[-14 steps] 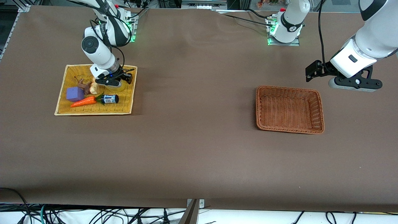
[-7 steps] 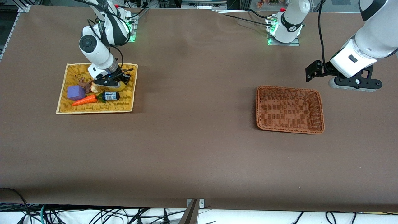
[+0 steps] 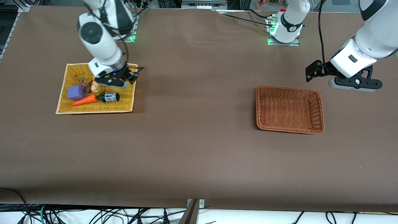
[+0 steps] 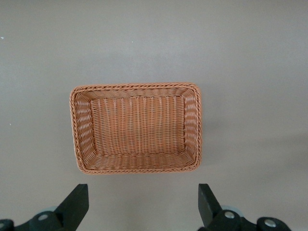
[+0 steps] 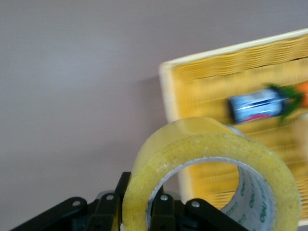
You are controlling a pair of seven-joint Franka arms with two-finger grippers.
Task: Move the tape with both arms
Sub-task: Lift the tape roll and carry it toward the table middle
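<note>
The tape [image 5: 211, 159], a yellowish translucent roll with a grey core, lies about flat in my right gripper [image 5: 142, 202]. The fingers pinch its wall, one outside and one inside the ring. In the front view the right gripper [image 3: 116, 81] hangs over the yellow tray's [image 3: 93, 111] corner nearest the right arm's base, and it hides most of the roll. My left gripper [image 3: 354, 84] is open and empty. It waits above the table beside the brown basket [image 3: 289, 109], toward the left arm's end. In the left wrist view its jaws [image 4: 143, 207] stand wide apart just off the basket's rim [image 4: 137, 169].
The yellow tray holds a purple block [image 3: 76, 92], a carrot [image 3: 84, 100], a small dark labelled bottle [image 3: 110, 97], a brown piece [image 3: 83, 84] and a pale piece [image 3: 94, 87]. The brown basket is empty. The bottle also shows in the right wrist view [image 5: 257, 106].
My right gripper has lifted off the tray with the tape and shifted slightly toward the tray's edge. The tray slid a little. The left arm has not moved.
</note>
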